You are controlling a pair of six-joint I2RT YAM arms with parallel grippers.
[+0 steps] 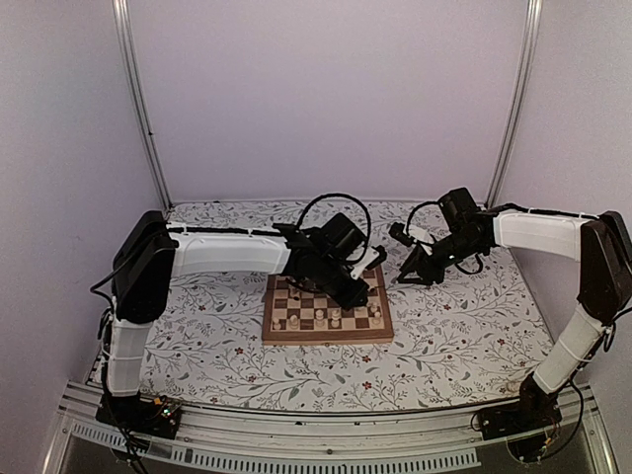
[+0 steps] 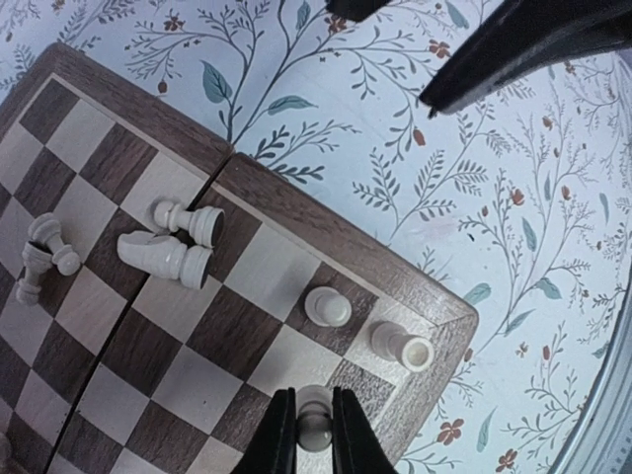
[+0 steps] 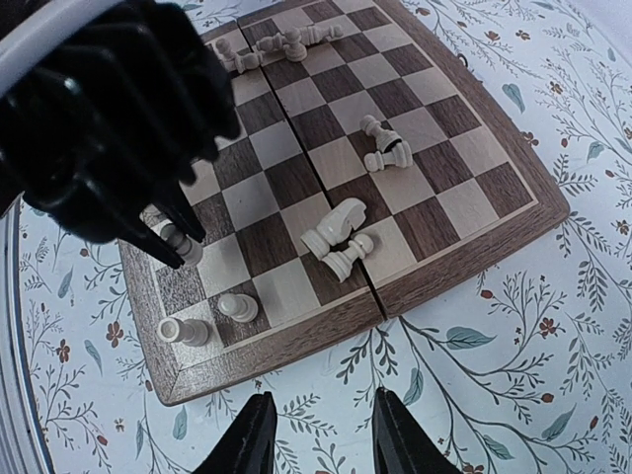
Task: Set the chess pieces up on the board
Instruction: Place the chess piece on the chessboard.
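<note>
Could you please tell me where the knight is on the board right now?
In the left wrist view the knight lies toppled at the centre seam of the board, beside another fallen piece, left of the standing pawn.

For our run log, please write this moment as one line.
left gripper: shut on held piece near board corner | right gripper: open, beside board | upright pieces: two at corner | lying pieces: several
</note>
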